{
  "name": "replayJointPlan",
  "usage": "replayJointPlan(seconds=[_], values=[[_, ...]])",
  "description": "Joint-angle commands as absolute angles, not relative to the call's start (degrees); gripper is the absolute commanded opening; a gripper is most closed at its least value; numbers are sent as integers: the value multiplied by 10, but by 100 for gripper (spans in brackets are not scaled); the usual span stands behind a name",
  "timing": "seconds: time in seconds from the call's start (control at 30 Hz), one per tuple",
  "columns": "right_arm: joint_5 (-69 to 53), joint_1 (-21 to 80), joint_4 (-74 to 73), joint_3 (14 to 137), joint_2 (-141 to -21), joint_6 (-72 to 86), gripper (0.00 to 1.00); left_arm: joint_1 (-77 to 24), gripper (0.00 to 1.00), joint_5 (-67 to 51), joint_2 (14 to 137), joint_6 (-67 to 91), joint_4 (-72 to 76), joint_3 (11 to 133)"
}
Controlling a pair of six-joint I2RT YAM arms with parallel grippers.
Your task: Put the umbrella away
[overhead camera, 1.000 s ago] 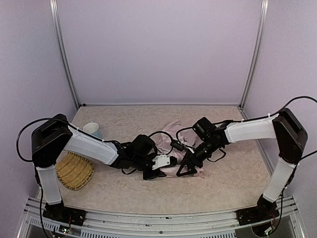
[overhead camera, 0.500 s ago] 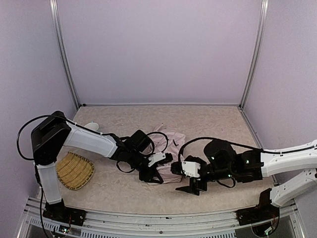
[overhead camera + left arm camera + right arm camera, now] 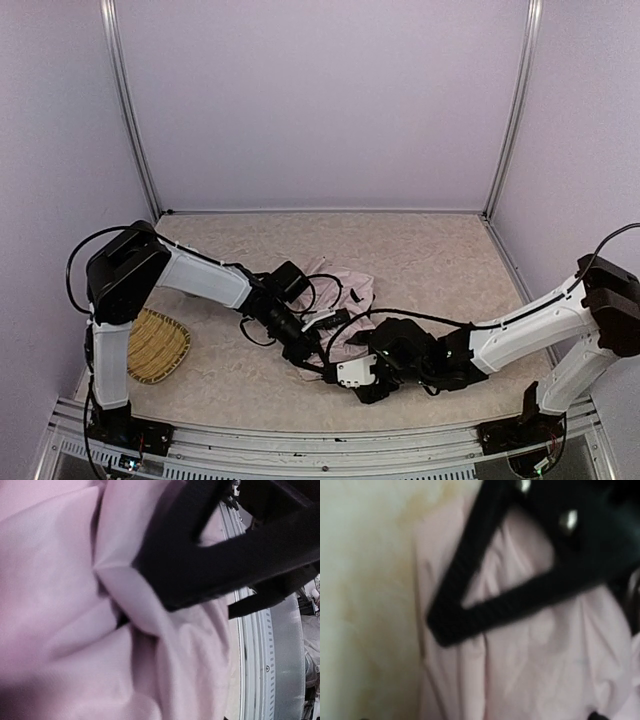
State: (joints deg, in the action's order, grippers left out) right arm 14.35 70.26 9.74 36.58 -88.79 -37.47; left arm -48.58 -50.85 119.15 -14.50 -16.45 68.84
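Note:
The umbrella (image 3: 345,285) lies crumpled in the middle of the table, its pale pink fabric bunched with black parts showing. My left gripper (image 3: 312,352) sits on its near edge. In the left wrist view pink fabric (image 3: 60,580) fills the frame, with a fold caught at one black finger (image 3: 200,550); the other finger is hidden. My right gripper (image 3: 358,378) lies low at the umbrella's near right edge. The blurred right wrist view shows one black finger (image 3: 485,610) over pink fabric (image 3: 545,655), with the other finger out of frame. The handle is not visible.
A woven basket (image 3: 150,345) sits at the near left by the left arm's base. The metal rail (image 3: 320,440) runs along the table's near edge and also shows in the left wrist view (image 3: 260,655). Lilac walls close in the back and sides.
The right arm turned, its gripper shifting only a little, low at the umbrella's near right edge. The left arm shifted a little towards the front, staying on the fabric.

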Motion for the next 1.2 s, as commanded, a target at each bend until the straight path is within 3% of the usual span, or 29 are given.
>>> replayJointPlan(seconds=[0.0, 0.23, 0.37, 0.53, 0.7, 0.87, 1.03, 1.17], values=[[140, 672, 115, 380, -933, -398, 91, -488, 20, -501, 1249, -156, -262, 691], [138, 640, 67, 420, -990, -374, 78, -488, 19, -523, 1284, -216, -327, 730], [111, 640, 33, 438, -1000, -359, 52, -485, 23, -559, 1281, -258, -342, 743], [82, 640, -31, 461, -989, -303, 32, -455, 57, -555, 1209, -184, -190, 712], [34, 640, -64, 457, -980, -255, 23, -421, 87, -546, 1099, -76, 93, 616], [-22, 639, -144, 487, -977, -208, 22, -393, 90, -487, 973, -7, 331, 481], [-165, 621, -221, 516, -981, -152, 21, -402, 88, -393, 840, -10, 495, 314], [-304, 578, -261, 526, -1006, -119, 22, -475, 83, -283, 737, -118, 481, 226]])
